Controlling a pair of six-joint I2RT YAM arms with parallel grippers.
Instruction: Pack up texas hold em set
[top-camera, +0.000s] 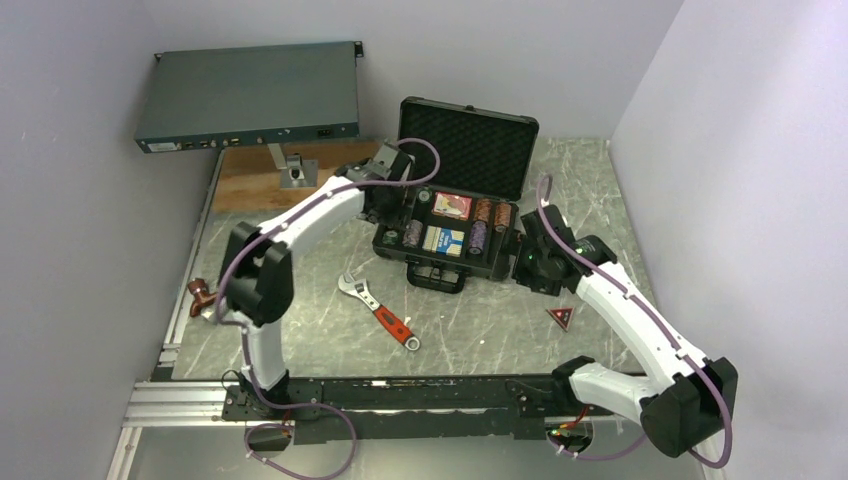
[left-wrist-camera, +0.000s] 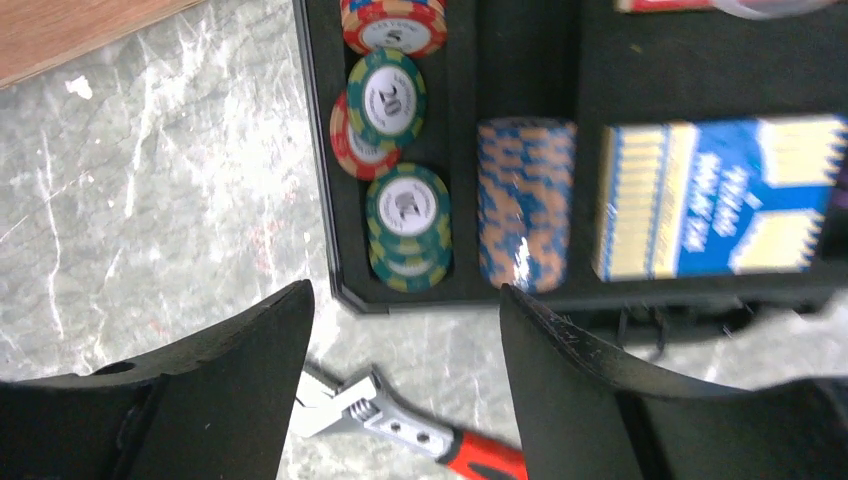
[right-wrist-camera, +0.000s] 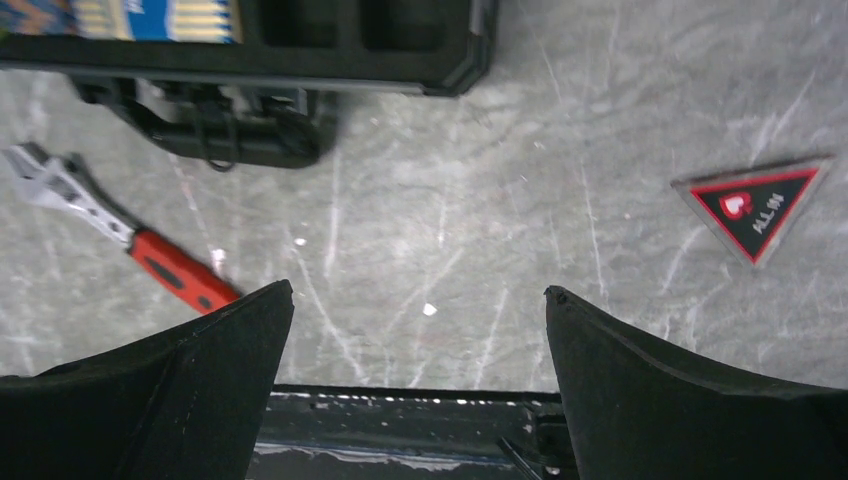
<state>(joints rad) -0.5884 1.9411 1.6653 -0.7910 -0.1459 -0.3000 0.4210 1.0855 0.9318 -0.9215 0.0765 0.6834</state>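
Observation:
The black case lies open in the middle of the table, its foam-lined lid standing up behind. Its slots hold a red deck, a blue deck, an orange-and-blue chip stack on edge, and loose green chips and red chips. My left gripper hovers open over the case's front-left corner, holding nothing. Off the case's right end, my right gripper is wide open above bare table. The small red triangle lies on the table to its right.
A red-handled wrench lies in front of the case, near its handle. A flat dark-grey rack box sits at the back left on a post above a wooden board. The arms' base rail runs along the near edge.

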